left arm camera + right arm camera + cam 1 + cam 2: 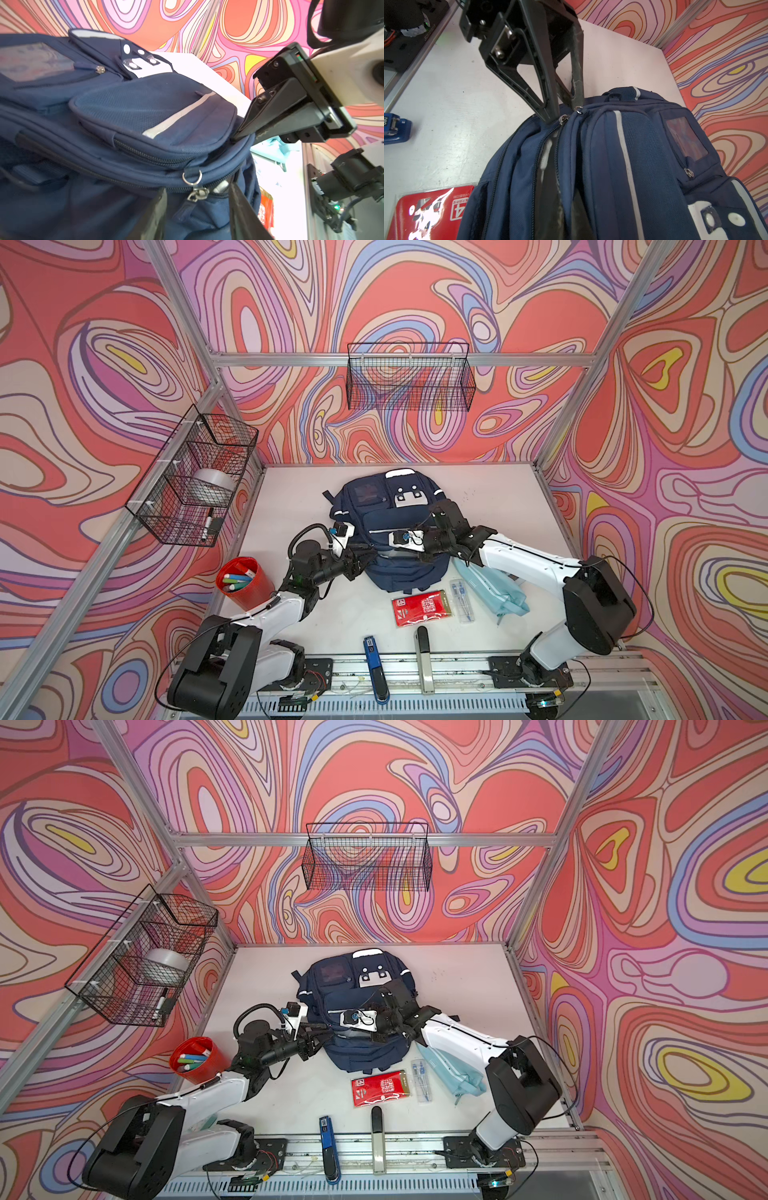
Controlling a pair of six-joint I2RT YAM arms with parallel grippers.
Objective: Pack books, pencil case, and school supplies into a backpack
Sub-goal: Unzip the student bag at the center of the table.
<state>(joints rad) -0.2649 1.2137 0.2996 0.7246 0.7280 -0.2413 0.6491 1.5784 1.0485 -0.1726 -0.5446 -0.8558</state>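
Left gripper (197,189) level, fingers spread astride zip pull (194,195) | right gripper (239,135) angled down, pinching backpack (145,108) rim

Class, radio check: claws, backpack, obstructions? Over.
Right claw shut on backpack. Left claw open astride zip pull. Red packet, pens, pencil case unpacked. Nothing blocking.

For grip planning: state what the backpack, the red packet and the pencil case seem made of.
The backpack: matte woven synthetic, likely nylon; fine weave shows, zip pulls look metal. The red packet: printed card in a glossy clear plastic sleeve, by the glare. The pencil case: soft matte cloth, by its folds.
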